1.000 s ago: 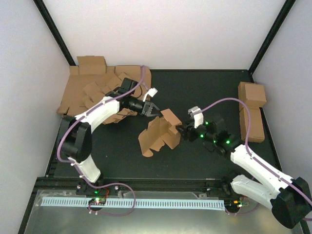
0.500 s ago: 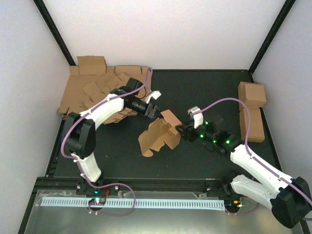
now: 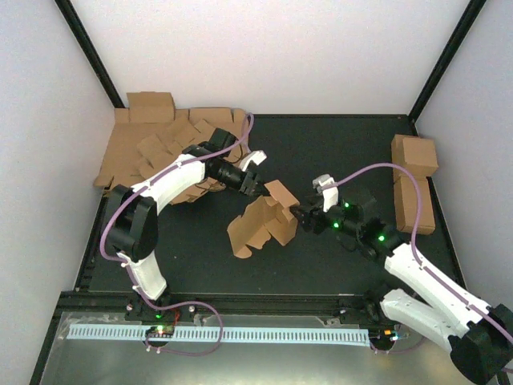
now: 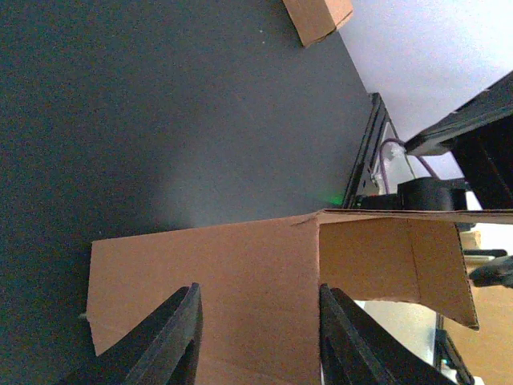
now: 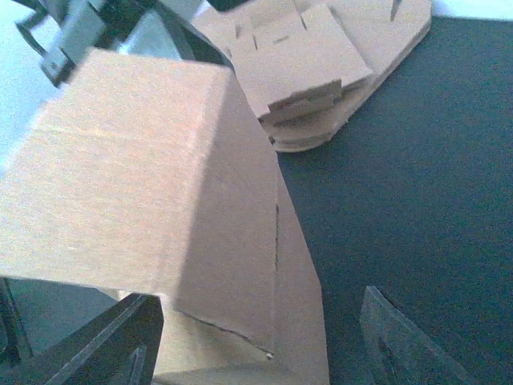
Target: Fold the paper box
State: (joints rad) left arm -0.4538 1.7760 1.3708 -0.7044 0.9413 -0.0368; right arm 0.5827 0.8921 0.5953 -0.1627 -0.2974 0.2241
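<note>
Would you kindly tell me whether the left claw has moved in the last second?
Yes. The left claw has shifted right, away from the stack of flat cardboard in the back-left corner and toward the paper box.

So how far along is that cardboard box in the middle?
Roughly midway. The paper box has some panels standing, lying apart from the flat stack. Both the left gripper and right gripper are open at its raised flap. It is a loose open shape; remaining flaps need folding and tucking.
</note>
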